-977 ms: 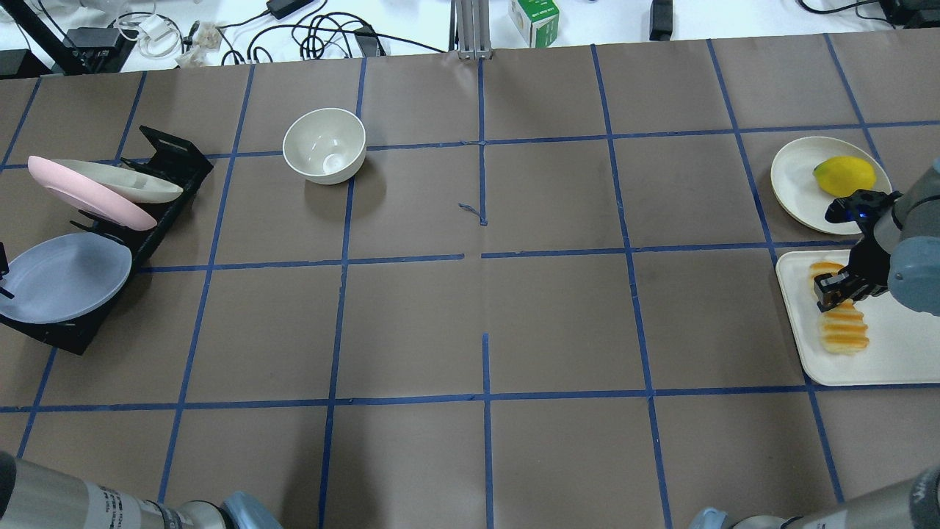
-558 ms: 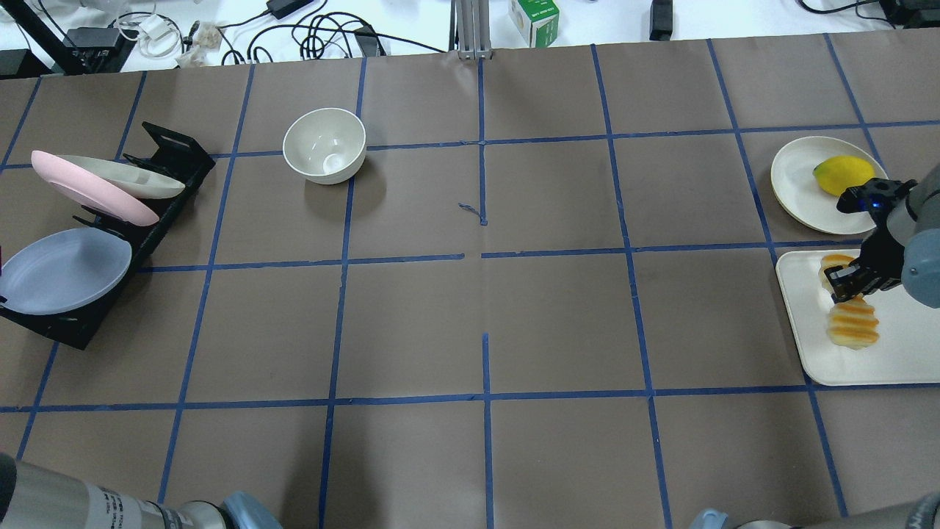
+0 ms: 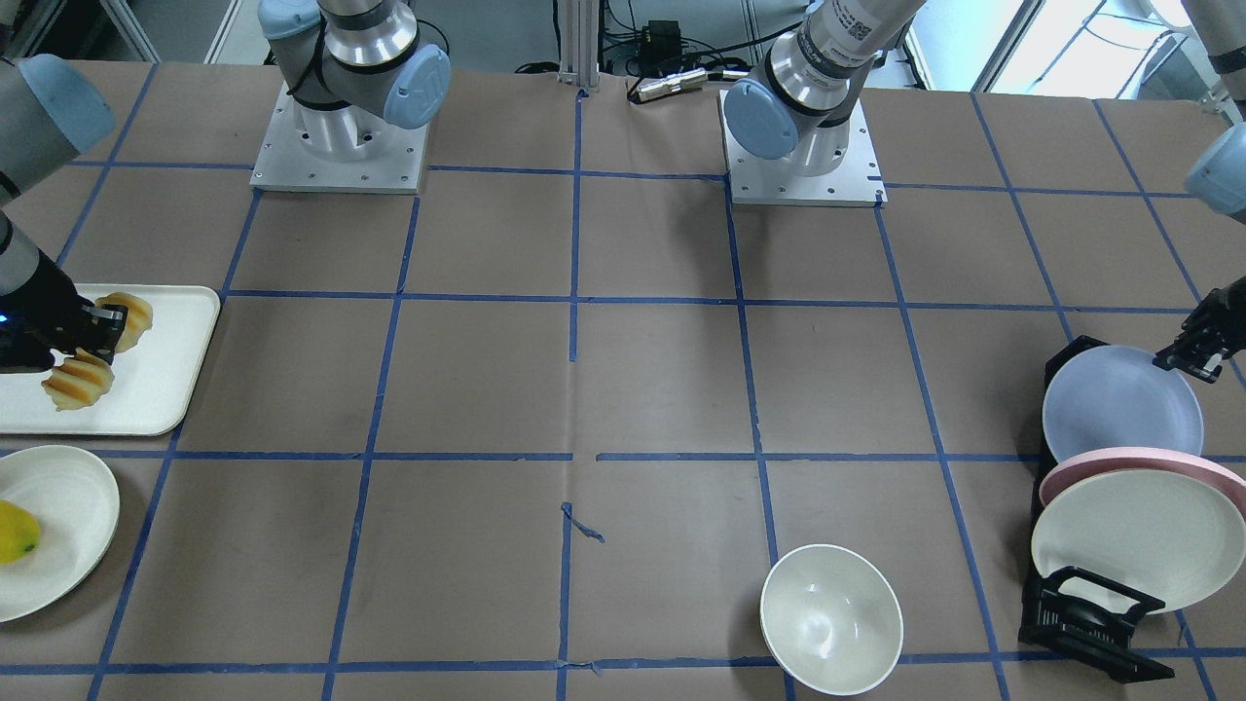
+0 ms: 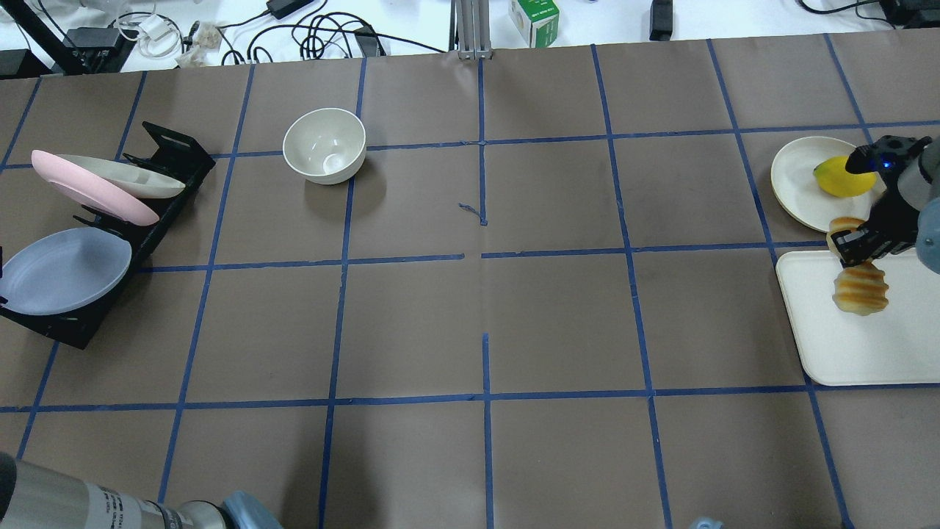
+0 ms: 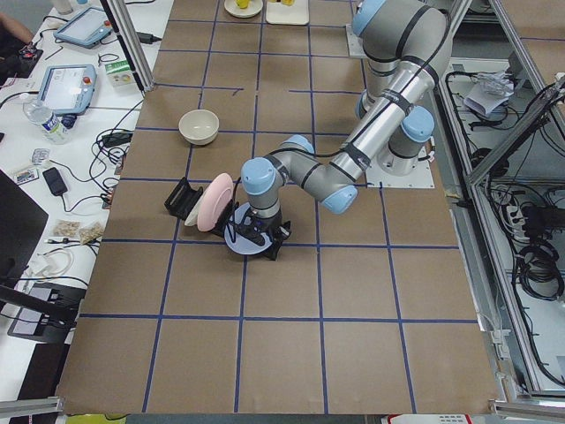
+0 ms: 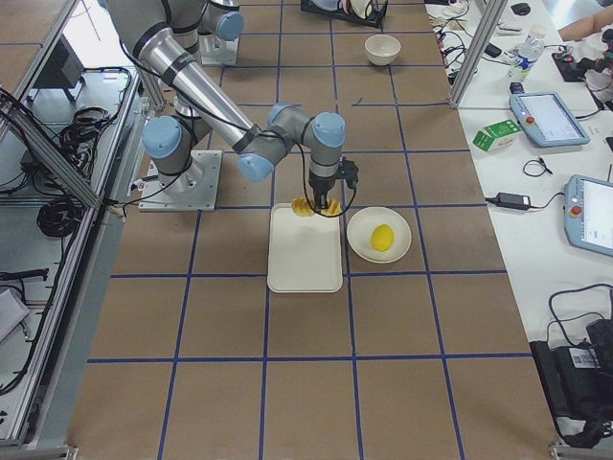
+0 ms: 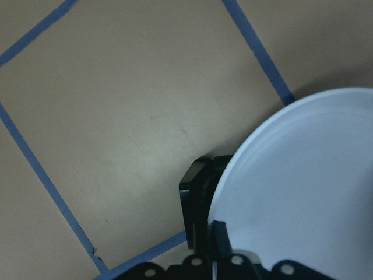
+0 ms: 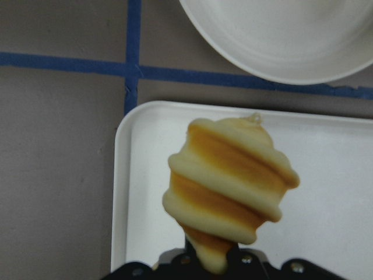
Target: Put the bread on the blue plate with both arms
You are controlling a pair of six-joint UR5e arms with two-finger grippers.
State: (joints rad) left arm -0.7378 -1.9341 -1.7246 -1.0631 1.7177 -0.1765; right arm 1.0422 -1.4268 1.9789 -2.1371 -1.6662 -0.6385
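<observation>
The bread (image 4: 859, 288) is a ridged golden-orange loaf. My right gripper (image 4: 854, 247) is shut on its middle and holds it in the air over the far end of the cream tray (image 4: 844, 360); it hangs below the fingers in the right wrist view (image 8: 230, 186). The blue plate (image 4: 62, 270) leans in the near slot of the black rack (image 4: 150, 239). My left gripper (image 3: 1190, 358) is shut on the plate's rim, which shows in the left wrist view (image 7: 303, 192).
A pink plate (image 4: 92, 195) and a cream plate (image 4: 128, 180) stand in the same rack. A cream bowl (image 4: 324, 145) sits at the far left-centre. A yellow fruit (image 4: 837, 181) lies on a cream plate (image 4: 797, 180) beyond the tray.
My right gripper has lifted the bread off the tray and carried it towards the far side. The blue plate and rack shifted slightly early on and now hold still.
</observation>
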